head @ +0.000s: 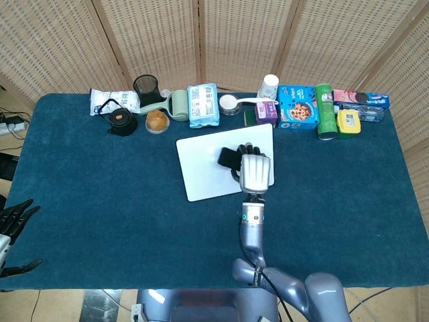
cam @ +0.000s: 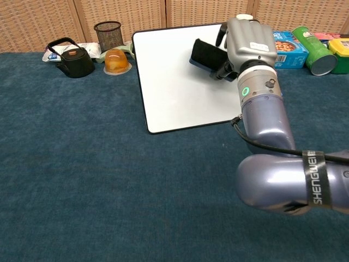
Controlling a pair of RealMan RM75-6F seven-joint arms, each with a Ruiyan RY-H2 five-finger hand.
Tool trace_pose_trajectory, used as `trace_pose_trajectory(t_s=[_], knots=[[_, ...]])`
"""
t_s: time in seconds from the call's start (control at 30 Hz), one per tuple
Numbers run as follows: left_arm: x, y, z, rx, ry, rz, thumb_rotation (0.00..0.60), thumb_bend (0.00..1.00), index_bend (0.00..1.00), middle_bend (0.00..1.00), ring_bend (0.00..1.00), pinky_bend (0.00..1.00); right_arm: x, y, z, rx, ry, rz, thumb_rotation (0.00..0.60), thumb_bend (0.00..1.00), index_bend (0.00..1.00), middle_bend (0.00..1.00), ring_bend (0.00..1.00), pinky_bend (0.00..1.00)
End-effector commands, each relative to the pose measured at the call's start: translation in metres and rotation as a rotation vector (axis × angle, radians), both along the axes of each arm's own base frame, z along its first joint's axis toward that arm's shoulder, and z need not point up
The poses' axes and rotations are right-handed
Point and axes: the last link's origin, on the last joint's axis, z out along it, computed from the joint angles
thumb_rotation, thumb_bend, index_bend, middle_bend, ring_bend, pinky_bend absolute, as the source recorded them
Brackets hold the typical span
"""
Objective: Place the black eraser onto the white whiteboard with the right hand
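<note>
Right hand (head: 253,172) grips black eraser (head: 229,158) over white whiteboard (head: 204,168), frame centre. Left hand (head: 15,221) at lower left edge, fingers spread, holding nothing.

It looked like a staged test room: woven screens (head: 201,37) enclosed a blue-clothed surface (head: 100,201) lined with assorted groceries (head: 298,107).

Head view: high, looks steeply down, sees whole surface (head: 80,201). Chest view: low, close, faces forward. Both share whiteboard (head: 208,168) (cam: 174,82).
</note>
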Motion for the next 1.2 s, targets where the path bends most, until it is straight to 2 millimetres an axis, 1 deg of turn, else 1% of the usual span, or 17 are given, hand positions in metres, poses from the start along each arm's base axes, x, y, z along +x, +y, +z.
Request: trace_pose_trajectory(t_s=[0.03, 0.13, 0.23, 0.53, 0.7, 0.8, 0.87, 0.97, 1.03, 1.1, 1.2], knots=[[0.000, 0.000, 0.000, -0.001, 0.001, 0.000, 0.600, 0.07, 0.00, 0.00, 0.00, 0.05, -0.001, 0.001, 0.002, 0.005, 0.011, 0.006, 0.600, 0.01, 0.19, 0.16, 0.23, 0.46], [0.000, 0.000, 0.000, 0.000, 0.002, -0.001, 0.600, 0.07, 0.00, 0.00, 0.00, 0.05, -0.001, 0.003, 0.004, 0.006, 0.010, 0.011, 0.600, 0.00, 0.15, 0.09, 0.16, 0.39], [0.000, 0.000, 0.000, 0.000, 0.001, -0.001, 0.600, 0.07, 0.00, 0.00, 0.00, 0.05, 0.000, 0.004, 0.006, 0.007, 0.007, 0.014, 0.600, 0.00, 0.14, 0.06, 0.13, 0.36], [0.000, 0.000, 0.000, 0.002, 0.003, -0.003, 0.600, 0.07, 0.00, 0.00, 0.00, 0.05, 0.003, 0.014, 0.024, -0.032, -0.022, 0.052, 0.600, 0.00, 0.13, 0.07, 0.14, 0.37], [0.000, 0.000, -0.001, -0.002, 0.007, 0.000, 0.600, 0.07, 0.00, 0.00, 0.00, 0.05, -0.003, 0.023, 0.037, 0.039, -0.030, 0.052, 0.600, 0.00, 0.13, 0.08, 0.14, 0.37], [0.001, -0.001, -0.001, -0.001, 0.007, -0.001, 0.600, 0.07, 0.00, 0.00, 0.00, 0.05, -0.015, 0.031, 0.053, 0.122, 0.002, 0.041, 0.600, 0.00, 0.13, 0.10, 0.15, 0.37], [0.001, -0.001, -0.001, 0.000, 0.007, -0.003, 0.600, 0.07, 0.00, 0.00, 0.00, 0.05, -0.023, 0.037, 0.068, 0.154, 0.024, 0.044, 0.600, 0.00, 0.14, 0.12, 0.16, 0.38], [0.001, -0.001, -0.002, 0.000, 0.010, -0.004, 0.600, 0.07, 0.00, 0.00, 0.00, 0.05, -0.034, 0.043, 0.088, 0.169, 0.044, 0.058, 0.600, 0.00, 0.16, 0.15, 0.19, 0.39], [0.001, -0.001, -0.003, -0.002, 0.013, -0.004, 0.600, 0.07, 0.00, 0.00, 0.00, 0.05, -0.044, 0.047, 0.102, 0.168, 0.057, 0.052, 0.600, 0.00, 0.18, 0.18, 0.23, 0.41], [0.001, -0.001, -0.004, -0.001, 0.016, -0.005, 0.600, 0.07, 0.00, 0.00, 0.00, 0.05, -0.050, 0.050, 0.114, 0.165, 0.072, 0.056, 0.600, 0.00, 0.21, 0.20, 0.24, 0.42], [0.002, -0.001, -0.005, -0.002, 0.022, -0.004, 0.600, 0.07, 0.00, 0.00, 0.00, 0.05, -0.060, 0.054, 0.129, 0.169, 0.098, 0.069, 0.600, 0.00, 0.23, 0.22, 0.25, 0.40]])
